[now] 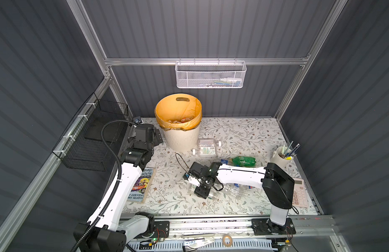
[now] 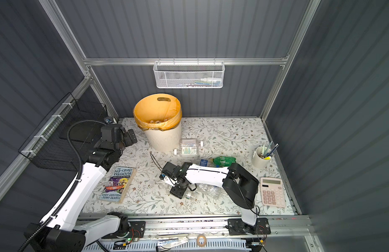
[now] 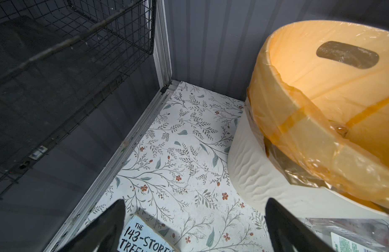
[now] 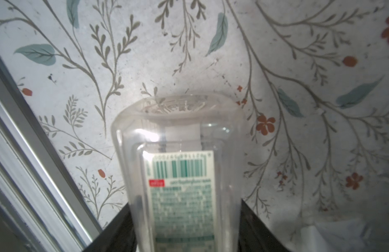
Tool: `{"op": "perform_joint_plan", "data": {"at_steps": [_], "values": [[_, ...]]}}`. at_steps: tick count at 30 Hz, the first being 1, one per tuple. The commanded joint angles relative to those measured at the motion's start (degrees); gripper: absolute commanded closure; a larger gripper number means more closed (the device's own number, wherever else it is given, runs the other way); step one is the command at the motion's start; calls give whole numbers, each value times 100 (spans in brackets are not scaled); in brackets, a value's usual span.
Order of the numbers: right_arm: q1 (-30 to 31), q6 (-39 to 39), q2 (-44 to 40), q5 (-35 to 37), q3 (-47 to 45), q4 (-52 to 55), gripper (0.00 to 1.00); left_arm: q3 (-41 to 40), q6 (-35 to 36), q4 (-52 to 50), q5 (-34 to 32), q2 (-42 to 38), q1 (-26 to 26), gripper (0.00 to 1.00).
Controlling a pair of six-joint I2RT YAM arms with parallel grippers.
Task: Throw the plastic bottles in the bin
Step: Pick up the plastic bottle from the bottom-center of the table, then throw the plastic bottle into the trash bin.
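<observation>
Bin point(image 1: 180, 139) holds some bottles point(image 1: 178, 120); several remain on table point(image 1: 243, 131), green bottle point(image 1: 243, 161) included. Right gripper point(image 4: 184, 207) pinches clear bottle point(image 4: 178, 131); left gripper point(image 3: 195, 207) gapes empty near bin

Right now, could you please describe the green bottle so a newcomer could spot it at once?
Start at the big cream bin with the orange liner at the back of the table. Just right of it lie two clear bottles, and further right, toward the pen cup, lies the green bottle. It is the only green one; its neighbours are clear.
</observation>
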State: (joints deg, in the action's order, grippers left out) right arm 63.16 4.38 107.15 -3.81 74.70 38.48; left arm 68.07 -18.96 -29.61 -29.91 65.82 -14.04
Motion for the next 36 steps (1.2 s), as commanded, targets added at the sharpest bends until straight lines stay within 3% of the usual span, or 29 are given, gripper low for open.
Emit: {"op": "perform_joint_plan", "data": {"at_steps": [1,5,9,13,19,25,31,34,36], "values": [[16,165,128,157,112,176,43,-39,-74,-20,64,-111,16,0],[12,235,135,179,223,294,47,-22,-63,-27,72,-103,16,0],[-95,60,-379,144,153,50,50,-22,-31,-30,55,-151,11,0],[-339,-136,-1433,397,-55,-504,51,-89,87,-6,60,-235,16,0],[-813,197,-3108,1771,-467,-1770,51,-332,172,126,207,-499,15,0],[-1595,190,-4082,1648,-589,-3260,52,-669,170,221,478,-774,7,0],[-2214,-104,-2944,386,1104,-3163,52,-873,121,269,728,-878,-1,0],[-2330,-377,-1573,-570,2942,-2351,51,-931,66,237,784,-844,-24,0],[-2334,-438,-515,-947,4499,-1324,43,-950,52,238,808,-822,-61,0]]}}
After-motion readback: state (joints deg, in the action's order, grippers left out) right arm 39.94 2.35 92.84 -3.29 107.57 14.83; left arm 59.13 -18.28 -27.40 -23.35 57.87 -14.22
